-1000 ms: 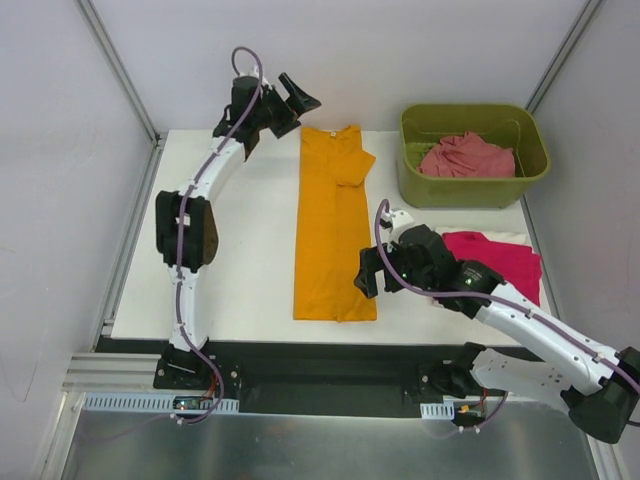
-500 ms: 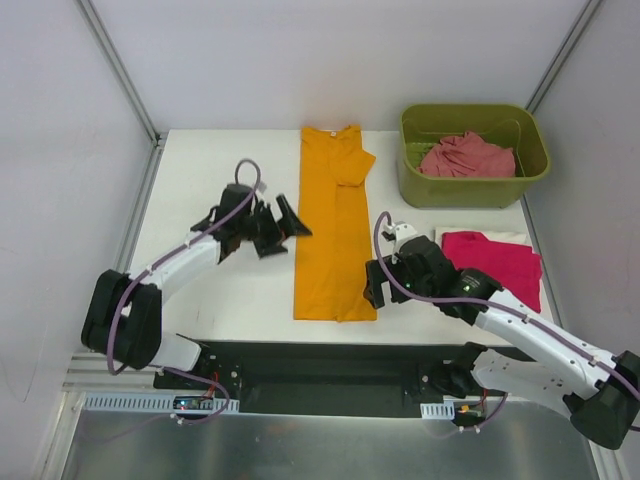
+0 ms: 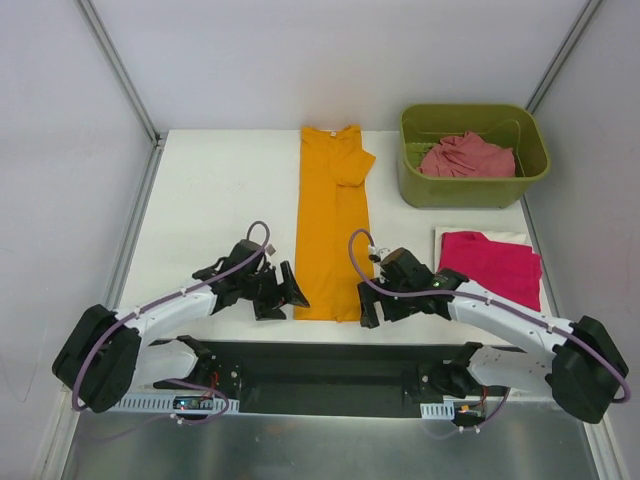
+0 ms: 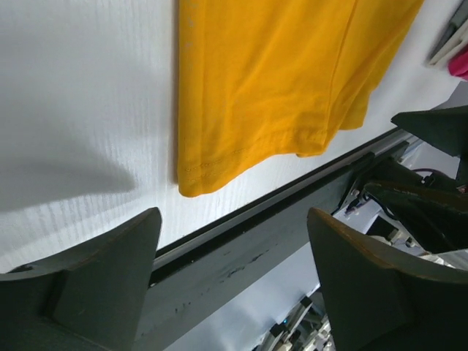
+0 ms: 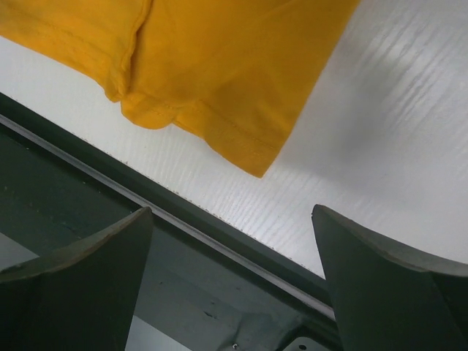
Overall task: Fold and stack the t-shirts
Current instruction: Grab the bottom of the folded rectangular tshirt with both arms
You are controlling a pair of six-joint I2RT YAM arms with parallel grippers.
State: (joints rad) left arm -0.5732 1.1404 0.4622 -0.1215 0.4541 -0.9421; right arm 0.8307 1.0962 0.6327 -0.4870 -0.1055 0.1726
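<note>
The orange-yellow t-shirt (image 3: 330, 230) lies as a long narrow strip down the middle of the table, collar at the far end. Its hem shows in the left wrist view (image 4: 278, 80) and in the right wrist view (image 5: 219, 66). My left gripper (image 3: 288, 290) is low at the hem's left corner, open and empty (image 4: 234, 241). My right gripper (image 3: 370, 305) is at the hem's right corner, also open and empty (image 5: 232, 234). A magenta t-shirt (image 3: 490, 265) lies folded at the right. A salmon-pink t-shirt (image 3: 465, 157) is crumpled in the bin.
The olive-green bin (image 3: 470, 192) stands at the far right corner. The table's dark near edge rail (image 3: 330, 345) runs just below the hem and both grippers. A cream cloth edge (image 3: 480, 233) peeks out behind the magenta shirt.
My left arm has swung from the far collar end down to the hem's left corner. My right gripper has shifted nearer the front edge, beside the hem's right corner.
</note>
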